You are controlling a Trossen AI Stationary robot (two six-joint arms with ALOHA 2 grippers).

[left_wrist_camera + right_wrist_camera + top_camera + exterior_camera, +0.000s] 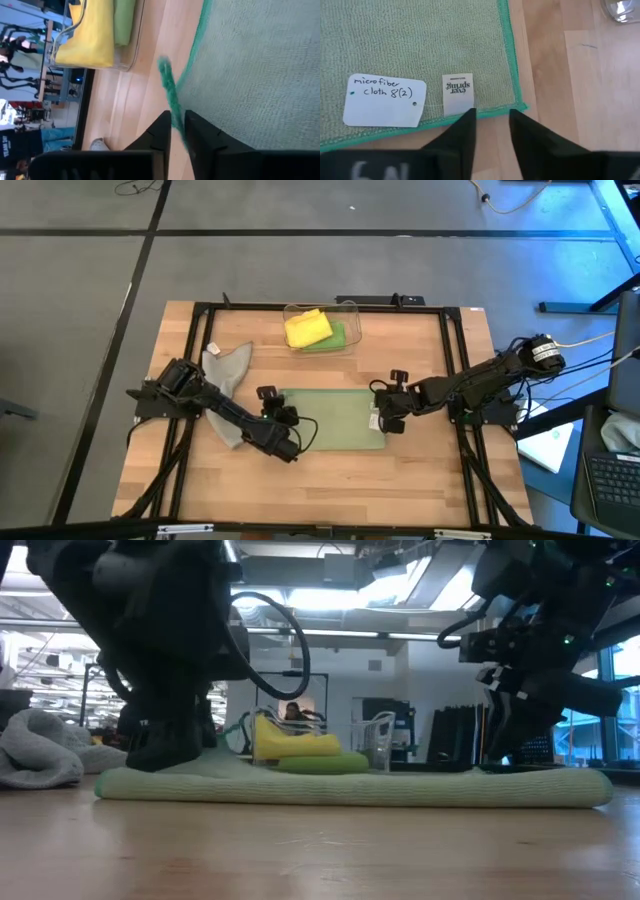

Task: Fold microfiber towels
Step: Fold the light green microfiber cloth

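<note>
- Hovering at opposite short ends of the pale sage green towel, both my grippers sit low over the wooden table.
- That towel lies flat and spread out near the middle of the table, its brighter green hem showing along the edges.
- My left gripper is at the towel's left end; its two fingers stand a narrow slit apart, with the green hem running into the gap. I cannot tell whether they pinch it.
- My right gripper is at the towel's right end, just off the corner; its fingers are parted with bare wood between them and nothing held.
- Beside that corner, on the cloth, lie a small brand label and a white handwritten tag reading "microfiber cloth 8(2)".
- A grey towel lies crumpled at the table's left, partly under my left arm; in the low view it bunches at the far left.
- A clear plastic bin stands at the table's far edge, well apart from the spread towel.
- Inside it the yellow towel rests folded on the bright green towel.
</note>
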